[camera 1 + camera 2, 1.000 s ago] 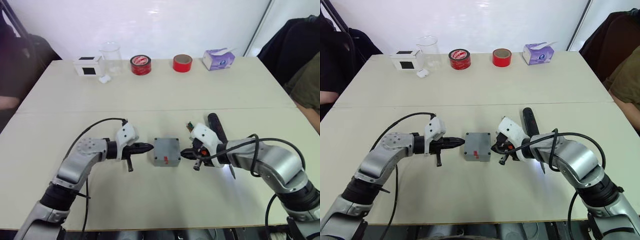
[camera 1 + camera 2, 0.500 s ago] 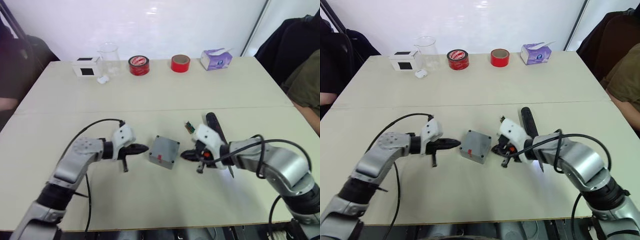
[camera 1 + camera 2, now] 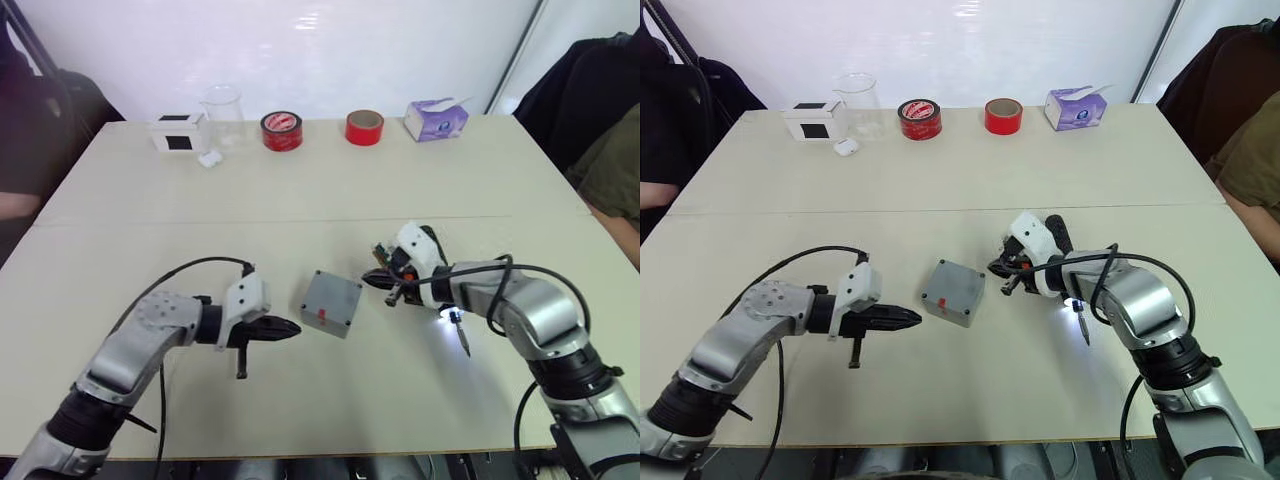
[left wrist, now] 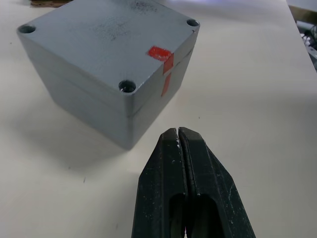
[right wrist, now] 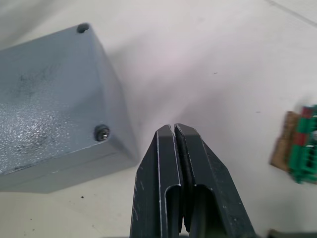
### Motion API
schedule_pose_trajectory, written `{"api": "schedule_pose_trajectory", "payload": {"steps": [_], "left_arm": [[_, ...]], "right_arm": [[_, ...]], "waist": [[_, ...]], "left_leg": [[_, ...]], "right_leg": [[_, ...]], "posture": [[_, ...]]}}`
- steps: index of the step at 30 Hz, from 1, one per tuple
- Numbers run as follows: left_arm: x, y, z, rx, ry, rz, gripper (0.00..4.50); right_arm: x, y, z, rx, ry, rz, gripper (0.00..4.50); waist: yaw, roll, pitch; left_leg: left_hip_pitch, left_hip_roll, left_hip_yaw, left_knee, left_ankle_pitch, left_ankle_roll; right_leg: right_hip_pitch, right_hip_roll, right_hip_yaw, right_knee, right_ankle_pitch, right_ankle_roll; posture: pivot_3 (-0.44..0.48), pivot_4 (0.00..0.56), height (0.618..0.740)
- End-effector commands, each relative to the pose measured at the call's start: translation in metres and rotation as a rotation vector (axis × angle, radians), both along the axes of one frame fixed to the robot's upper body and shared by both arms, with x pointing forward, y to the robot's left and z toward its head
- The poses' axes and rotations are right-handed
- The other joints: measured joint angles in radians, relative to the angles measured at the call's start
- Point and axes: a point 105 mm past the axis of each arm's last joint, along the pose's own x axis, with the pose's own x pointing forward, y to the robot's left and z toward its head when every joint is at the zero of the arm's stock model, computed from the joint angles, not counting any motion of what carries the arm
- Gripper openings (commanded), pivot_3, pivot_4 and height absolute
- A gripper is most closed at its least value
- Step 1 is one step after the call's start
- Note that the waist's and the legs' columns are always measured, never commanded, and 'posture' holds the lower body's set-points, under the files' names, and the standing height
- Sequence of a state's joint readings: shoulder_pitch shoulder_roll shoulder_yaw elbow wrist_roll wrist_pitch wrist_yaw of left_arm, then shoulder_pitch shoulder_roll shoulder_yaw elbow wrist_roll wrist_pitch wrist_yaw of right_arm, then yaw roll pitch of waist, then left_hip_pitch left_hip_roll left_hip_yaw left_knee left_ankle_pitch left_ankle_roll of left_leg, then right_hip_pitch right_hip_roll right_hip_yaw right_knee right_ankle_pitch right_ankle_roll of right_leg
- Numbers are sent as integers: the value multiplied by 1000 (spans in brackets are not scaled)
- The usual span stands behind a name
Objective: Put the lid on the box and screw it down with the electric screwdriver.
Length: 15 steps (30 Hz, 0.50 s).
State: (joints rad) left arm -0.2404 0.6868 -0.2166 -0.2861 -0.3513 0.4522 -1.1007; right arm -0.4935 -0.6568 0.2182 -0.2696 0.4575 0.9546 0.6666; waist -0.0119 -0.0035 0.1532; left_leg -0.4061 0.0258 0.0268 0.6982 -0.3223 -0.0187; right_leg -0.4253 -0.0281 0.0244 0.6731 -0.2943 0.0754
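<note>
Lidded box (image 3: 331,304) between two pincers — left pincer (image 3: 294,329), right pincer (image 3: 371,281) — both pressed together, empty.

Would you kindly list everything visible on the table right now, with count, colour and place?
Box: one, grey, red mark, table centre, lid on.
Electric screwdriver: one, dark, tip lit, under right arm.
Circuit board: one, green, beside right end effector.
Tape rolls: two, red, far edge.
Tissue pack: one, purple, far right.
Beaker: one, clear, far left.
White box: one, black panel, beside beaker.
Left end effector: black, shut, near box.
Right end effector: black, shut, near box.
</note>
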Motion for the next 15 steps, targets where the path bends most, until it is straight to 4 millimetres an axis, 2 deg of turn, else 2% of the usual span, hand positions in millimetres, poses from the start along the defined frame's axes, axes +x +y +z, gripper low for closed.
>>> {"api": "schedule_pose_trajectory", "payload": {"steps": [1, 15], "left_arm": [[6, -3, 8, -2, -55, 6, 0], [22, -2, 17, -10, -99, 68, 0]], "right_arm": [[-5, 4, 7, 11, -25, 38, 43], [-31, 14, 6, 48, 27, 138, 43]], "waist": [[-1, 0, 0], [-1, 0, 0]], "left_leg": [[0, 0, 0, 0, 0, 0], [0, 0, 0, 0, 0, 0]], "right_leg": [[0, 0, 0, 0, 0, 0], [0, 0, 0, 1, 0, 0]], "posture": [[0, 150, 740], [0, 150, 740]]}}
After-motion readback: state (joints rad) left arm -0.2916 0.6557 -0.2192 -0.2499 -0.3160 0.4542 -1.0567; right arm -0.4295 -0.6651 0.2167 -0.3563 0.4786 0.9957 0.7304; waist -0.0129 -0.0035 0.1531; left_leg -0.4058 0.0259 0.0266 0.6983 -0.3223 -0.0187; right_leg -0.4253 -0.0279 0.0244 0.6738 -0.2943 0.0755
